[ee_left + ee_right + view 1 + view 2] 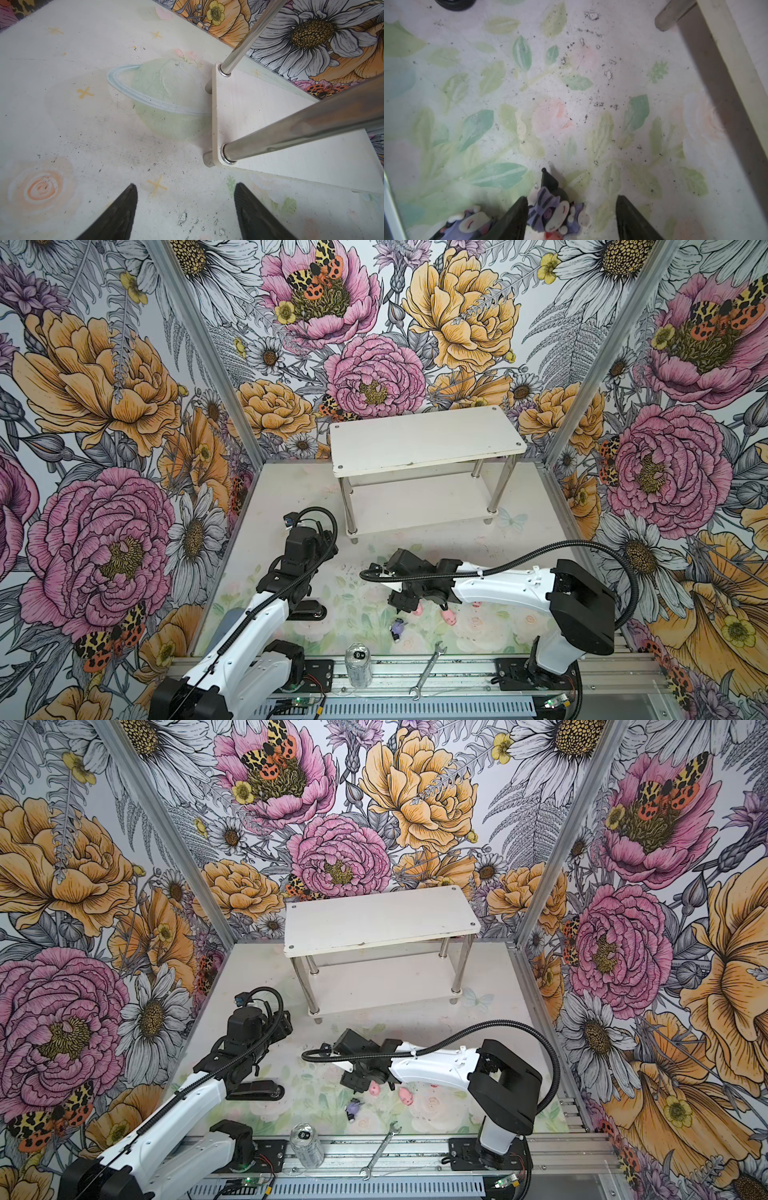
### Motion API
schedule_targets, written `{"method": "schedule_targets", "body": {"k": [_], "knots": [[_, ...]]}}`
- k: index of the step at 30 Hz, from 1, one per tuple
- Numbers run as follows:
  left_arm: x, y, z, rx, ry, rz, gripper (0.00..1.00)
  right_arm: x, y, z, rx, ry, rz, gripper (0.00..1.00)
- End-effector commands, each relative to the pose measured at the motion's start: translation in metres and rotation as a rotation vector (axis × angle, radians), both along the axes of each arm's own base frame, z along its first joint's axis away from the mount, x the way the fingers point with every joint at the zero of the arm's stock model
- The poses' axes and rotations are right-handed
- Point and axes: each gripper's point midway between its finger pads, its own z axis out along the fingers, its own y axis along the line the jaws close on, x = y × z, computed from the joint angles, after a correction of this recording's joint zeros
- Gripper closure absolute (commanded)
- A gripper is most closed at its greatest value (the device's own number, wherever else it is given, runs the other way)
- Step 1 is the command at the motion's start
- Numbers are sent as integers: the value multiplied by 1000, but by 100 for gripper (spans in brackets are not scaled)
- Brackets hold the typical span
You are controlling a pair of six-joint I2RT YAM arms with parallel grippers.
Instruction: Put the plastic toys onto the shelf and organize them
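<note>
While pink pigs (449,617) lie loose on the surface (299,497) toward the front, the right tool (571,197), the nearer of the two, stands low over a purple figurine (550,209), fingers (517,218) spread and not yet pinching; the toy lies between them, against one finger, its long axis along their reach, so closing should catch its sides. A second figurine (469,224) lies just outside that finger. Farther back, the left tool (186,185), spread and empty, hangs beside the shelf (424,443), which shows no toys.
</note>
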Motion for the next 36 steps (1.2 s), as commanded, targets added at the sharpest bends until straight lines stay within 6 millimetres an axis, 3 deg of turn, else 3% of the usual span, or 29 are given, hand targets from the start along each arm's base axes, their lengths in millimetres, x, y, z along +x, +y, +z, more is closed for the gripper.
{"method": "schedule_targets", "body": {"k": [1, 10, 15, 22, 27, 34, 36], "knots": [[5, -6, 5, -32, -26, -10, 25, -19, -14, -9, -50, 73, 4, 32], [11, -20, 0, -32, -6, -49, 25, -21, -10, -39, -110, 132, 28, 39], [14, -21, 0, -26, -5, -50, 25, -6, -7, -51, -131, 144, 4, 46], [17, -21, -3, -18, 4, -46, 25, 18, -6, -51, -95, 156, -46, 60], [18, -27, -4, -29, -6, -67, 25, 47, -10, -37, -8, 112, -145, 69], [19, -47, 0, -31, -29, -133, 25, 105, -21, 9, 237, 16, -395, 93], [20, -48, -1, -35, -28, -134, 25, 120, -29, 22, 308, -16, -479, 94]]}}
